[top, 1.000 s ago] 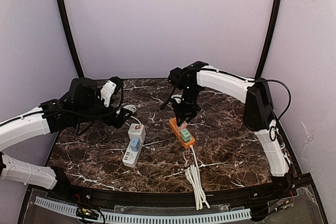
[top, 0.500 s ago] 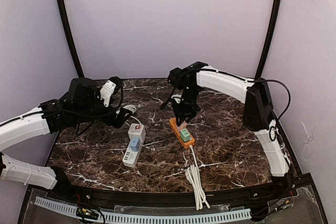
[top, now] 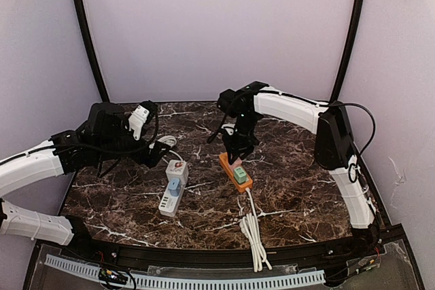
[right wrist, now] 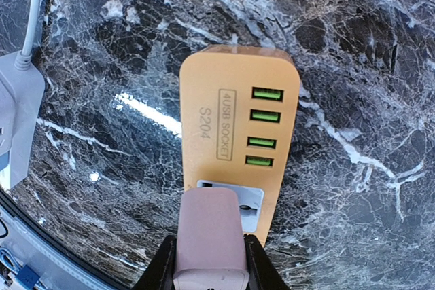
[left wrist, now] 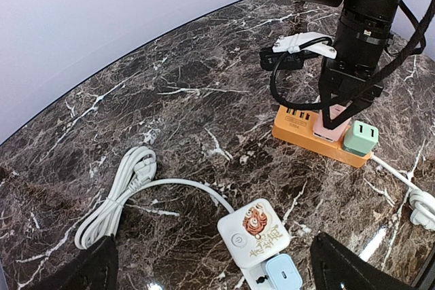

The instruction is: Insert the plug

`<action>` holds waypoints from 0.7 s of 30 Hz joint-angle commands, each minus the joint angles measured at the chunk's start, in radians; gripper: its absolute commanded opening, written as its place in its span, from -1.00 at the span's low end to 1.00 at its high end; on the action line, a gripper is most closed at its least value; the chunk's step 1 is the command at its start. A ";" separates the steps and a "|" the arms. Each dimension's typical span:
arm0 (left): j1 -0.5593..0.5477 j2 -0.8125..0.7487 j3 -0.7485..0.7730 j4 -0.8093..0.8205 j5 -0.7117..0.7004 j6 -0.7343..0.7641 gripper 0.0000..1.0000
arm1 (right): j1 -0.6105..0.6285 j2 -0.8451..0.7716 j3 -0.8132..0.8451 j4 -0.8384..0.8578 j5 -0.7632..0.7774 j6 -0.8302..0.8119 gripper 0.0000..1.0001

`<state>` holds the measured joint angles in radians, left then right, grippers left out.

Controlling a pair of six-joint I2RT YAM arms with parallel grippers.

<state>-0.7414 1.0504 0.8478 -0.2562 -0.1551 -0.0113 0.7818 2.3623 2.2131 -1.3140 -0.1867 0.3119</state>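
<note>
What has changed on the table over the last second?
Nothing visibly moved. The right fingers stay shut on the pink block-shaped plug over the flat orange power strip; the left fingers stay open above the long white power strip.

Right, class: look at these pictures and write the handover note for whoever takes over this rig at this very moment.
Right tool: shut on the pink plug, held upright at the socket of the orange power strip, beside the green plug already in that strip.
Left tool: open, holding nothing, hovering above the white power strip.
Done: the plug is gripped and lined up at the socket.
Left: the pictures do not show whether it is fully seated. Probably press it home, then open the right tool and lift away.
</note>
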 commanded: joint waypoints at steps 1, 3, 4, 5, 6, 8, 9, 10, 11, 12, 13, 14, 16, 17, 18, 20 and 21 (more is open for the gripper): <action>0.008 -0.041 -0.037 -0.017 -0.012 0.001 0.97 | 0.008 0.024 -0.008 -0.012 0.017 0.003 -1.00; 0.007 -0.052 -0.048 -0.013 -0.015 0.001 0.98 | 0.010 0.023 -0.008 -0.016 0.023 0.010 -1.00; 0.007 -0.055 -0.050 -0.011 -0.014 0.004 0.97 | 0.012 0.019 -0.011 -0.015 0.027 0.012 -1.00; 0.007 -0.055 -0.050 -0.010 -0.014 0.005 0.97 | 0.014 0.017 -0.016 -0.011 0.031 0.016 -1.00; 0.007 -0.053 -0.050 -0.009 -0.014 0.019 0.97 | 0.016 0.014 -0.021 -0.007 0.034 0.020 -1.00; 0.007 -0.048 -0.044 -0.011 -0.012 0.043 0.97 | 0.019 0.012 -0.028 -0.002 0.041 0.030 -1.00; 0.007 -0.047 -0.039 -0.010 -0.009 0.052 0.97 | 0.021 0.012 -0.030 0.000 0.044 0.033 -1.00; 0.007 -0.046 -0.035 -0.008 -0.008 0.057 0.97 | 0.023 0.012 -0.031 0.001 0.045 0.039 -1.00; 0.008 -0.045 -0.033 -0.004 -0.006 0.063 0.97 | 0.025 0.012 -0.030 0.003 0.047 0.043 -1.00; 0.008 -0.044 -0.029 -0.002 -0.004 0.066 0.98 | 0.027 0.012 -0.031 0.004 0.048 0.047 -1.00; 0.007 -0.042 -0.027 0.000 -0.001 0.071 0.97 | 0.029 0.012 -0.030 0.006 0.050 0.050 -1.00; 0.007 -0.040 -0.024 0.000 0.000 0.072 0.97 | 0.030 0.012 -0.028 0.006 0.051 0.055 -1.00; 0.007 -0.038 -0.022 -0.003 0.007 0.074 0.97 | 0.033 0.013 -0.024 0.003 0.062 0.060 -1.00; 0.007 -0.038 -0.021 -0.003 0.013 0.074 0.97 | 0.034 0.012 -0.025 0.003 0.066 0.063 -1.00; 0.007 -0.038 -0.020 -0.004 0.016 0.074 0.97 | 0.034 0.010 -0.029 0.001 0.071 0.065 -1.00; 0.007 -0.038 -0.017 -0.007 0.029 0.076 0.97 | 0.034 0.003 -0.042 -0.003 0.084 0.070 -1.00; 0.007 -0.038 -0.015 -0.008 0.031 0.079 0.97 | 0.034 -0.004 -0.052 -0.006 0.093 0.072 -1.00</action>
<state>-0.7414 1.0142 0.8146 -0.2562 -0.1486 0.0490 0.8024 2.3623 2.1998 -1.3045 -0.1371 0.3573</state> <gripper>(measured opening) 0.987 0.261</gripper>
